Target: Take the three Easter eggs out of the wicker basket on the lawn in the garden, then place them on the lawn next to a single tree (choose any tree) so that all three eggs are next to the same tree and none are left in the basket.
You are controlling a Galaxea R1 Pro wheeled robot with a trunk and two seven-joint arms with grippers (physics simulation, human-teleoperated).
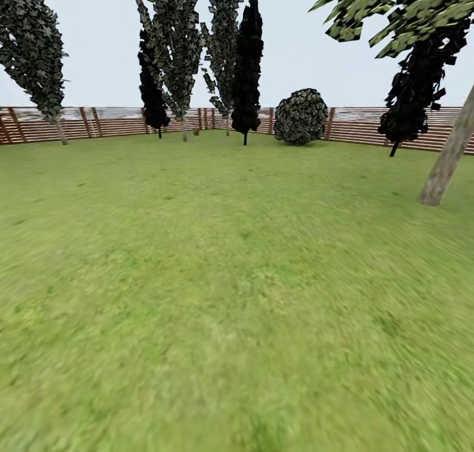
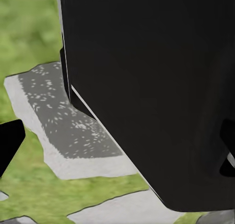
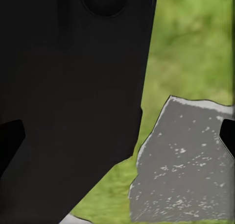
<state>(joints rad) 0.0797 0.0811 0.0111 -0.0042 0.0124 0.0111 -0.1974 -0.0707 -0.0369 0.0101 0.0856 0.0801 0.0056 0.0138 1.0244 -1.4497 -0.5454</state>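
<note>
The lawn (image 1: 230, 274) spreads wide and green ahead of me in the head view. A tree (image 1: 449, 154) with a leaning grey-brown trunk stands at the right, its dark crown overhead. The Easter eggs and the wicker basket are out of view. My left gripper (image 2: 117, 148) is open, its black fingertips (image 2: 10, 143) far apart at the picture's edges and nothing between them. My right gripper (image 3: 117, 143) is open too, with one fingertip (image 3: 10, 140) at each side. Both point down beside my black body (image 2: 156, 87).
Tall dark trees (image 1: 247, 63) and a round bush (image 1: 301, 116) line the far side before a wooden slat fence (image 1: 99, 122). Another tree (image 1: 36, 50) stands far left. Grey stone slabs (image 2: 58, 116) (image 3: 186, 165) lie in the grass under the grippers.
</note>
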